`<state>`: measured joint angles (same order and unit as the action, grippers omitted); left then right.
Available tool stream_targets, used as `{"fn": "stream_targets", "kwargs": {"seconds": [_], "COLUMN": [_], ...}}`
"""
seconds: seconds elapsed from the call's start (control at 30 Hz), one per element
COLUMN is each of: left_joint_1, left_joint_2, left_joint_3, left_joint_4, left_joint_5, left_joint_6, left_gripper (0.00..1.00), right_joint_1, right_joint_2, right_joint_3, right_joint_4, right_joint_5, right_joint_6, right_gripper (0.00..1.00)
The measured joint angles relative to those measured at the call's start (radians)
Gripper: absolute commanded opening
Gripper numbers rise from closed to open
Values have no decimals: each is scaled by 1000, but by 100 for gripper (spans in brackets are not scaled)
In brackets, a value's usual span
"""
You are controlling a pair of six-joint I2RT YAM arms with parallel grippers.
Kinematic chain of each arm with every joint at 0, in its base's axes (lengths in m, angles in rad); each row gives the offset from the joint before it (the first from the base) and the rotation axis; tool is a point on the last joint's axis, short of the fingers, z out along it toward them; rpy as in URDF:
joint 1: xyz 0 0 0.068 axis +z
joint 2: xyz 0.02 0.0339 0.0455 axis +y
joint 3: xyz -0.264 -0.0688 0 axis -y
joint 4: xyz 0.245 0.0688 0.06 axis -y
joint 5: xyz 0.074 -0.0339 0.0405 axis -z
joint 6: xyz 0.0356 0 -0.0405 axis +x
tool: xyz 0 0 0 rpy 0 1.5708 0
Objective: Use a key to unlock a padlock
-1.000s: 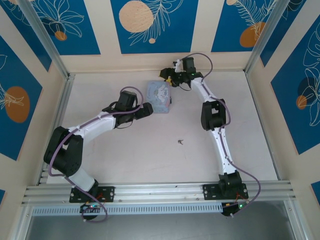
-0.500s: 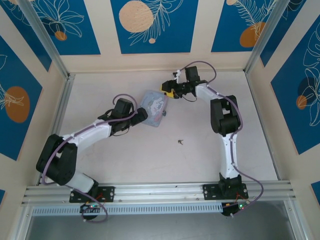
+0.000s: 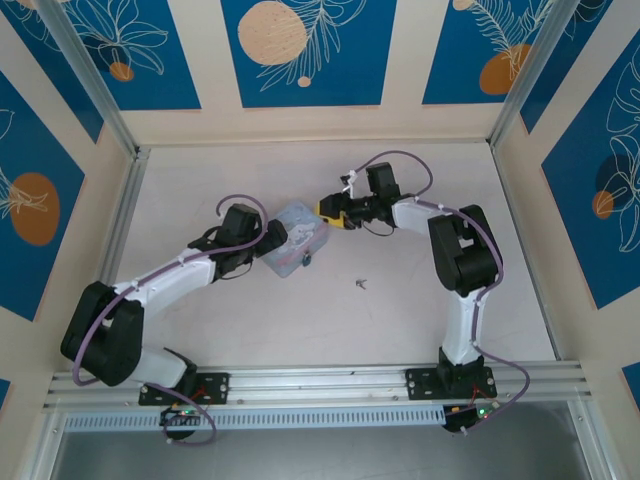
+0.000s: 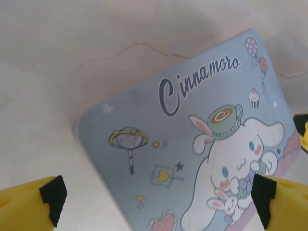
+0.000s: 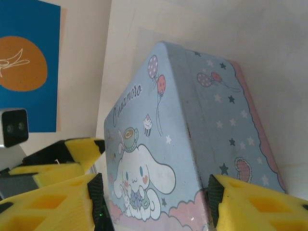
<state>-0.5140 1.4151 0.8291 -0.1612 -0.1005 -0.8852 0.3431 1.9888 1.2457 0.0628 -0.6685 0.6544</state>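
Whitish table point(image 3: 300, 320), blue-and-cream walls point(image 3: 300, 50)

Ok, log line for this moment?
left fingers: open, above tin | right fingers: closed on tin | key: loose on table | padlock: on tin's edge

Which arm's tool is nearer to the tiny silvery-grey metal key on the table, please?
Right, slightly: the right tool, gripping the pale blue rectangular tin, sits beyond the key; the left tool hovers over that tin further left.

Pale blue tin point(image 3: 293, 240), cartoon character and "Cinnamoro" on lid, near middle of tabletop point(image 3: 250, 330), skewed to its edges. Blue floral wall panels point(image 3: 300, 60) behind.
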Motion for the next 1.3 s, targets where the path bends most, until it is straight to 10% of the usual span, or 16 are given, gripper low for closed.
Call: {"fn": "stream_targets", "kwargs": {"seconds": [0.67,1.3], "left_joint_1": [0,-15], "left_joint_2": [306,410], "left_joint_3": [225,318], "left_joint_4": [36,123], "left_joint_5": [77,195], "left_joint_6": [146,135], "left_gripper": [100,100], "right_joint_1": [8,-83], "right_joint_2": [-293,-351], "right_joint_3": [-387,-378], "right_joint_4": [131,13], "right_joint_5": [184,290], "right_joint_6": [120,120], "right_gripper": [69,71]}}
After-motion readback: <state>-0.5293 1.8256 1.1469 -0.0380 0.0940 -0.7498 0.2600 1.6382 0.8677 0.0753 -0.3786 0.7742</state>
